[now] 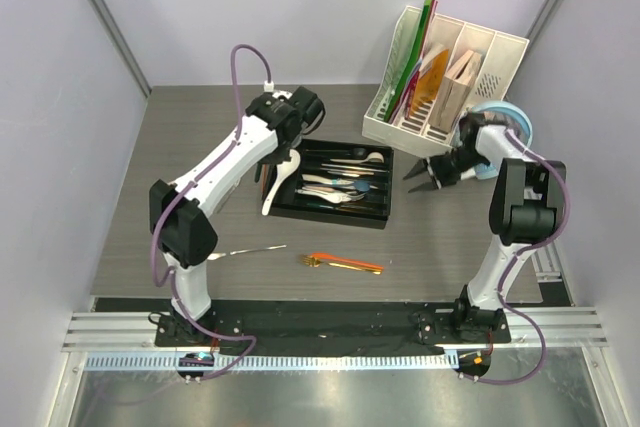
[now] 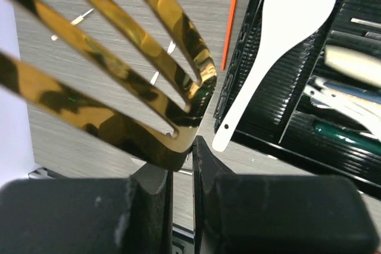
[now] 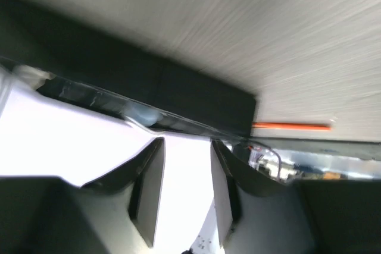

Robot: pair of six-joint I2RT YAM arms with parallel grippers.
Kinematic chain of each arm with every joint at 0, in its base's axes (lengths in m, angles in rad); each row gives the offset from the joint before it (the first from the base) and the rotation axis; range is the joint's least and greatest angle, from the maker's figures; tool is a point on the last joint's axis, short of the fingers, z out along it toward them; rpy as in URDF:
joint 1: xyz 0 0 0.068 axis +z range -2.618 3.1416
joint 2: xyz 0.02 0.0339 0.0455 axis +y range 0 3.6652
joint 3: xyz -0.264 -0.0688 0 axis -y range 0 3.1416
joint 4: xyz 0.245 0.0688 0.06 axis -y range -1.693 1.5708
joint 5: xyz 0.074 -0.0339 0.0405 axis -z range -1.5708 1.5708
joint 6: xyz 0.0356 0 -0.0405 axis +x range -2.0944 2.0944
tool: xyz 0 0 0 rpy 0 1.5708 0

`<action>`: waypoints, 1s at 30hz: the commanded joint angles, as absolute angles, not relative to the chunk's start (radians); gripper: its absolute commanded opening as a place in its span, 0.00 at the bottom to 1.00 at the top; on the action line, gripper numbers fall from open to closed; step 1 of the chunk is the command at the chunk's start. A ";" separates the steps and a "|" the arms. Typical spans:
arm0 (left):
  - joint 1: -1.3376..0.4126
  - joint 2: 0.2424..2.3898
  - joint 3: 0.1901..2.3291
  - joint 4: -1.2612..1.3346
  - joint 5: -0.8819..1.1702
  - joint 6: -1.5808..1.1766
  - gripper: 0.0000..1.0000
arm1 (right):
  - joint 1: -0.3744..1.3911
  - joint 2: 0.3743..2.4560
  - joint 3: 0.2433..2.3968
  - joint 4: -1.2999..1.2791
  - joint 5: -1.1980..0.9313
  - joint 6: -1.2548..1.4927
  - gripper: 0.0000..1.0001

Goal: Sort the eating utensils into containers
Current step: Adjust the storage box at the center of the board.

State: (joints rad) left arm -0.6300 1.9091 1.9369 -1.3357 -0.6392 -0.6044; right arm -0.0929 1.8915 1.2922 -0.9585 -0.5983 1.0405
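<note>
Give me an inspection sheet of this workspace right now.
Surface: grey wood-grain table.
Job's things: black compartmented plastic tray part filled; white ceramic spoon overhanging its rim; steel utensil and orange-and-gold cutlery loose on table.
Clutter: white slotted file organiser; light-blue headphones.
Grippers: left fingers shut on gold metal fork; right fingers open, empty.
Cables: purple cables along both arms.
Surroundings: pale walls; metal frame rails.

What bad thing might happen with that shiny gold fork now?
The gold fork is pinched just below its prongs by the left fingers, so it might twist or slip. The white spoon lies half over the edge of the black tray; lowering the fork there might knock it out.
</note>
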 commanded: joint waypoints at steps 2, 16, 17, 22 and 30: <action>-0.632 1.801 1.775 -1.295 -0.624 -0.618 0.00 | -0.049 1.822 1.558 -1.035 -0.574 0.923 0.45; -0.632 1.734 1.655 -1.256 -0.558 -0.618 0.00 | 0.000 1.816 1.348 -0.934 -0.669 1.005 0.45; -0.632 1.724 1.629 -1.247 -0.558 -0.618 0.00 | 0.000 1.812 1.339 -0.928 -0.666 1.011 0.45; -0.632 1.689 1.586 -1.207 -0.554 -0.615 0.00 | 0.000 1.790 1.284 -0.911 -0.638 1.055 0.44; -0.632 1.681 1.546 -1.178 -0.551 -0.583 0.00 | 0.040 1.770 1.266 -0.937 -0.571 1.071 0.44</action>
